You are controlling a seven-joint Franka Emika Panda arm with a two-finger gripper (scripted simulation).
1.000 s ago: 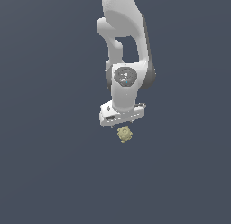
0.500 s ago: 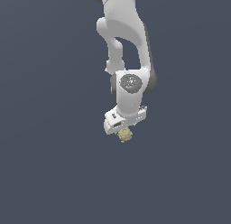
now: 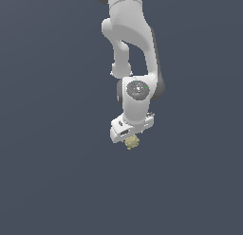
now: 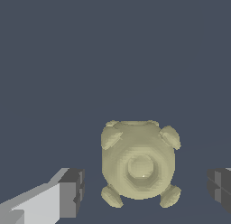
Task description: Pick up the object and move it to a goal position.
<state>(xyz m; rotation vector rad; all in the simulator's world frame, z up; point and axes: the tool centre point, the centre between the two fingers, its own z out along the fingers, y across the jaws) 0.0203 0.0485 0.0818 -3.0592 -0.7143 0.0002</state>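
In the wrist view, one dark finger pad (image 4: 72,191) on its white finger stands clear of the object (image 4: 138,164), a pale yellowish-tan knobbly lump with short bumps around it and a round boss at its middle. A gap of bare dark grey-blue ground (image 4: 113,56) shows on each side of the lump, and the other pad (image 4: 220,188) sits apart beyond it. The gripper (image 4: 146,189) is spread wide, gripping nothing. In the exterior view the white arm (image 3: 133,49) reaches down, and the object (image 3: 131,142) sits directly under the gripper (image 3: 131,138), its fingers hidden there.
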